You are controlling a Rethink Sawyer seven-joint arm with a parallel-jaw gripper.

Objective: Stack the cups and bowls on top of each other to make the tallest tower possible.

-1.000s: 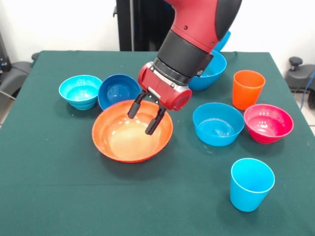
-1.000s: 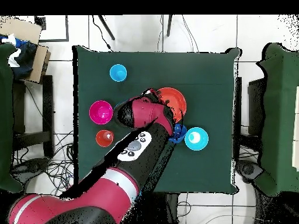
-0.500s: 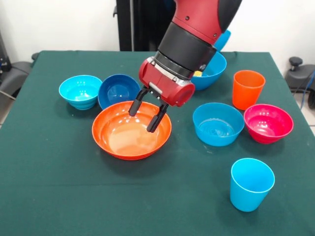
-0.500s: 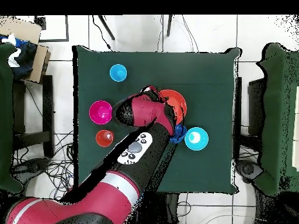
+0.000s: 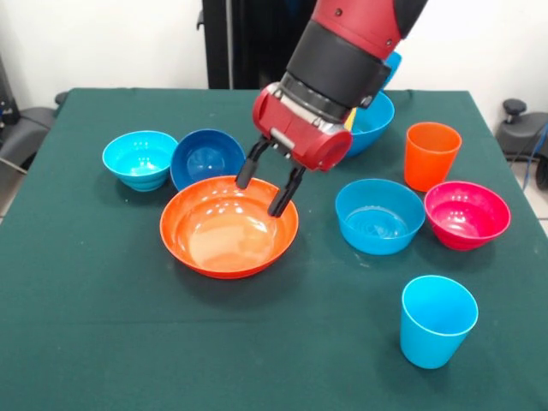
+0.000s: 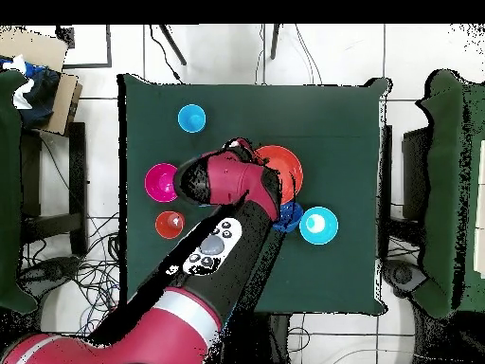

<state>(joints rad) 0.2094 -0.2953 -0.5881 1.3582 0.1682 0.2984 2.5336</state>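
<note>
My gripper [image 5: 262, 195] is open and empty, just above the far right rim of the wide orange bowl [image 5: 224, 233]. A dark blue bowl [image 5: 205, 157] and a cyan bowl [image 5: 139, 157] sit behind that bowl on the left. A large blue bowl [image 5: 372, 120] stands behind my arm with a bit of the yellow cup [image 5: 350, 118] showing in it. On the right are a light blue bowl [image 5: 378, 215], a magenta-red bowl [image 5: 467, 213], an orange cup [image 5: 430, 154] and a light blue cup [image 5: 436, 319]. In the overhead view my arm [image 6: 227, 204] covers the middle bowls.
A second blue bowl edge [image 5: 390, 67] shows behind my arm at the table's far side. The green table [image 5: 111, 342] runs on in front of the light blue cup. Chairs and a box [image 6: 38, 66] stand around the table.
My gripper has risen and moved right and back, from inside the orange bowl to over its far right rim. It stayed open. The orange bowl settled flat.
</note>
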